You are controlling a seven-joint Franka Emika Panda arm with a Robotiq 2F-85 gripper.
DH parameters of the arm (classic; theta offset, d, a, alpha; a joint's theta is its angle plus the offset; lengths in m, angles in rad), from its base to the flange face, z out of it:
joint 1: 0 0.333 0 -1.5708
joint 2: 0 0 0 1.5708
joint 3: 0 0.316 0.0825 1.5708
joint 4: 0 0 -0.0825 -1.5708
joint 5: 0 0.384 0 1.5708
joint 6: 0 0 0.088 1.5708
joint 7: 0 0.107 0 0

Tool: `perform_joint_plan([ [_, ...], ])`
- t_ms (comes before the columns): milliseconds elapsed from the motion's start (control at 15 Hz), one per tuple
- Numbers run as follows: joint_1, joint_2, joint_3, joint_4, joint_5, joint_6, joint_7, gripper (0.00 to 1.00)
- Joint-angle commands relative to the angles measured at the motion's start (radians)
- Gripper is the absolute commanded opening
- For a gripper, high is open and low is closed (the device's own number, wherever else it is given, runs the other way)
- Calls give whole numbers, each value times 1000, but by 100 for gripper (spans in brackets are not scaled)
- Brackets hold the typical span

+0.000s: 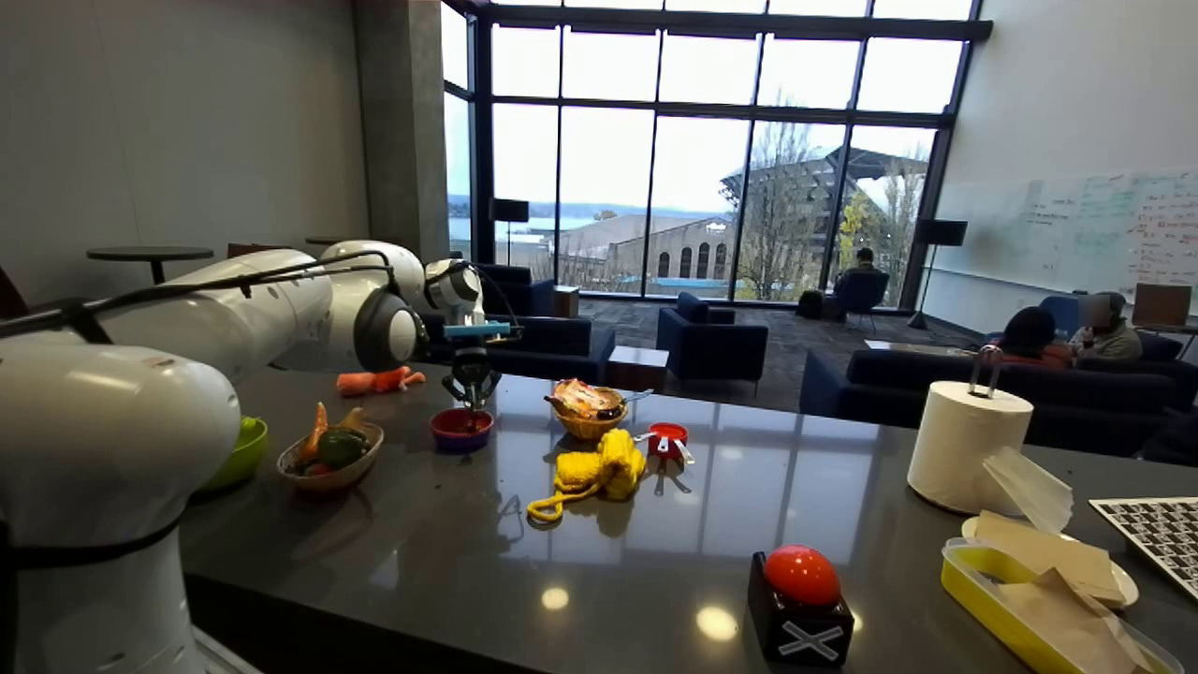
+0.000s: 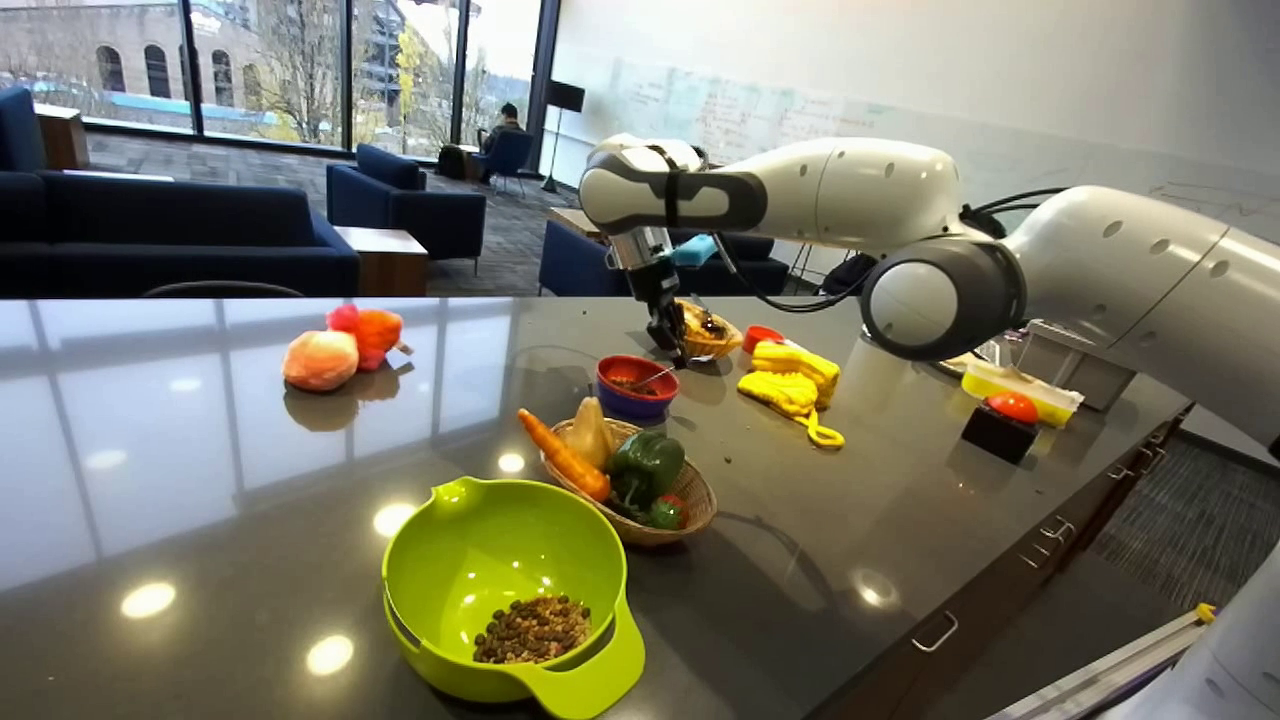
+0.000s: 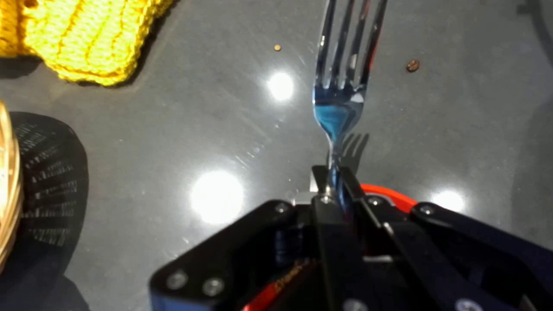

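1. Fingers [image 3: 330, 242] pinched nearly together, I hold the fork [image 3: 338, 110] by its handle.
2. Beneath them, a red bowl [image 3: 391, 196] shows part of its rim.
3. Gray countertop [image 3: 142, 142] leaves room between fork, basket [image 3: 12, 185] and yellow knitted item [image 3: 90, 43].

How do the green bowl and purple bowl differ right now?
The green bowl is green throughout; the purple bowl is red inside. The green bowl has a broad handle; the purple bowl shows none. The gripper hangs near the purple bowl, not the green bowl. Both hold loose bits.
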Motion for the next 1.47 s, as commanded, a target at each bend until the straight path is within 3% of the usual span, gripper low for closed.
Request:
perform_joint_plan([
  [0,-26,7,-23,15,-14,-23,-5,2],
  [333,-41,-4,-17,12,1,-73,11,2],
  [733,-2,-33,25,11,27,-143,-5,2],
  [1267,45,-51,24,-27,16,-58,-24,2],
  [1400,41,-27,24,9,16,-62,-27,2],
])
